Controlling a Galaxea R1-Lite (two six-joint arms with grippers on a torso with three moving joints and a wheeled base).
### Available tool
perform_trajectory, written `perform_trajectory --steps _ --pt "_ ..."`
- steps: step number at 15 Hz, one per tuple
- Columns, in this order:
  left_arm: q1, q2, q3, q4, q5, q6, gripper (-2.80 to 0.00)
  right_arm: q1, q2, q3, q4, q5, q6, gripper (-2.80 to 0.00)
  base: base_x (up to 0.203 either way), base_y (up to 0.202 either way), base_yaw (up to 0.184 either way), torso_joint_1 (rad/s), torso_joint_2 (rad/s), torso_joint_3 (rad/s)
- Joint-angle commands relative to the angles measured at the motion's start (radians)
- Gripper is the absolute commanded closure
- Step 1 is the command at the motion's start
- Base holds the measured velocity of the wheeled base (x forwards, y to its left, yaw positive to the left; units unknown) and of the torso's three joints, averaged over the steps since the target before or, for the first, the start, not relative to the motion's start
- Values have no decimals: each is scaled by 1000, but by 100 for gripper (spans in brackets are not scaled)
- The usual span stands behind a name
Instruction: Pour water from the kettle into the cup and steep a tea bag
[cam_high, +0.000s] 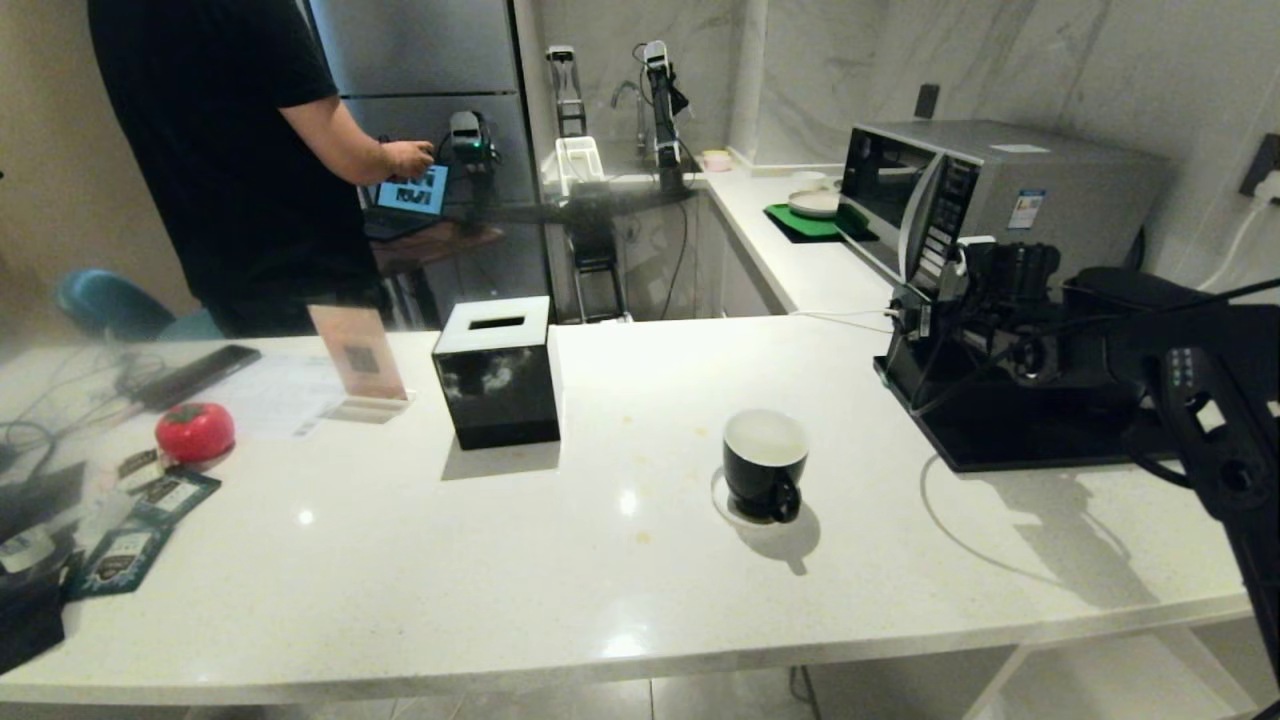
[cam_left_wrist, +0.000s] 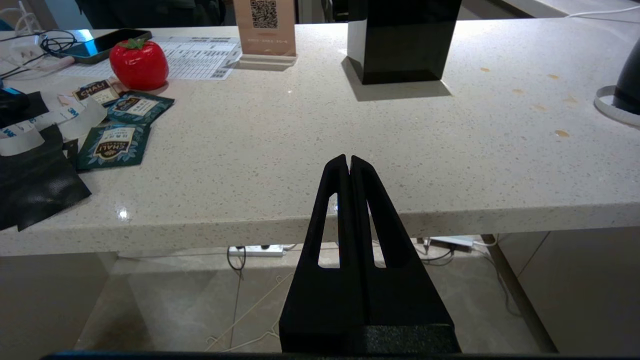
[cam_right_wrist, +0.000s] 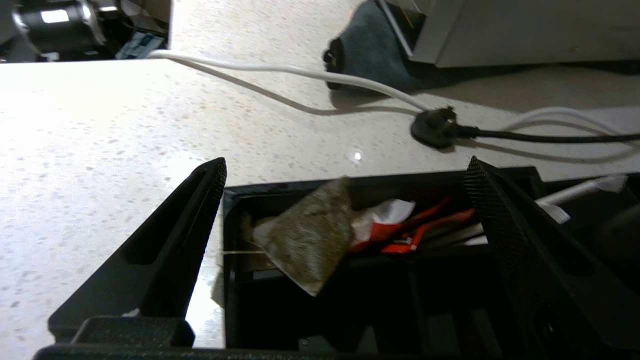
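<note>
The black cup (cam_high: 765, 462) with a white inside stands on its white saucer (cam_high: 718, 498) mid-counter; its edge also shows in the left wrist view (cam_left_wrist: 631, 80). A brownish pyramid tea bag (cam_right_wrist: 307, 235) with a thin pale string lies in a compartment of a black tray (cam_right_wrist: 400, 176). My right gripper (cam_right_wrist: 346, 171) hangs open just above that tray, with the tea bag between and beyond its fingers, untouched. The right arm (cam_high: 1205, 395) reaches in over the tray (cam_high: 1000, 445). My left gripper (cam_left_wrist: 349, 160) is shut and empty, parked higher than the counter's front edge. I cannot pick out the kettle.
A black tissue box (cam_high: 497, 375) stands left of the cup. Beyond the tray are a microwave (cam_high: 985, 195) and a white cable with a black plug (cam_right_wrist: 435, 131). A red tomato-shaped object (cam_high: 195, 430) and dark blue packets (cam_high: 125, 555) lie far left. A person (cam_high: 230, 150) stands behind the counter.
</note>
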Motion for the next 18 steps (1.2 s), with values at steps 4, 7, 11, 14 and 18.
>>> perform_trajectory --steps 4,7,11,14,18 --pt "0 2 0 -1 0 0 0 -9 10 2 5 -10 5 -280 0 0 0 0 0 0" --pt "0 2 0 -1 0 0 0 -11 17 4 6 -9 8 -280 0 0 0 0 0 0" --pt "0 2 0 -1 0 0 0 -10 28 4 2 -8 8 -280 0 0 0 0 0 0" --pt "0 2 0 -1 0 0 0 -10 36 4 -2 -8 6 -280 0 0 0 0 0 0" --pt "0 2 0 -1 0 0 0 -10 41 4 -3 -8 3 -280 0 0 0 0 0 0"
